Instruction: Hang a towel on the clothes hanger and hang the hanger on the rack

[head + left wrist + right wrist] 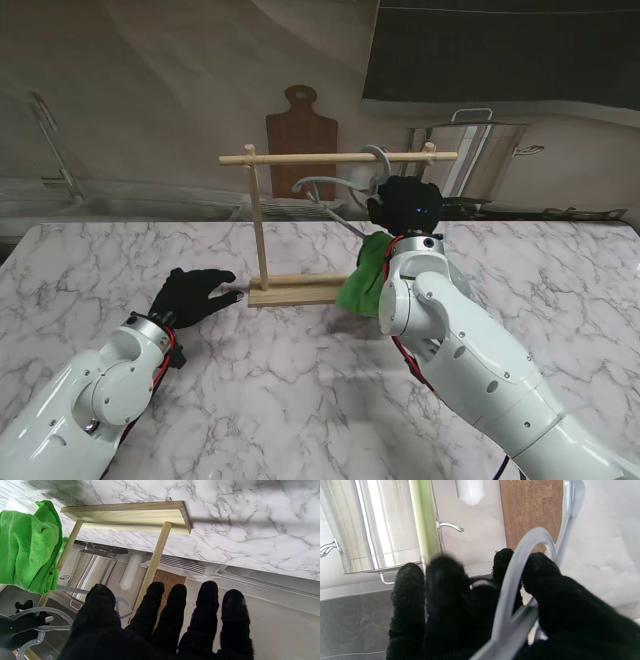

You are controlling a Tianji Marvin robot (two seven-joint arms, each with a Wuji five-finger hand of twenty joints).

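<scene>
A wooden rack (pixel 262 222) stands mid-table, its top bar (pixel 330 157) running left to right and its base (pixel 130 515) flat on the marble. My right hand (pixel 404 205) is raised beside the bar, shut on a grey clothes hanger (pixel 325 190) whose hook (pixel 379 157) sits at the bar. The hook (pixel 520 562) curves between my black fingers (pixel 445 580) in the right wrist view. A green towel (pixel 366 275) hangs from the hanger beneath that hand; the left wrist view shows the towel (pixel 27 547) too. My left hand (pixel 190 295) is held open above the table near the rack's base, fingers (pixel 207 612) spread.
A steel pot (pixel 480 150) and a wooden cutting board (pixel 300 125) stand behind the rack by the wall. A sink strip (pixel 140 205) with a faucet runs along the table's far left edge. Marble table (pixel 300 400) extends nearer to me.
</scene>
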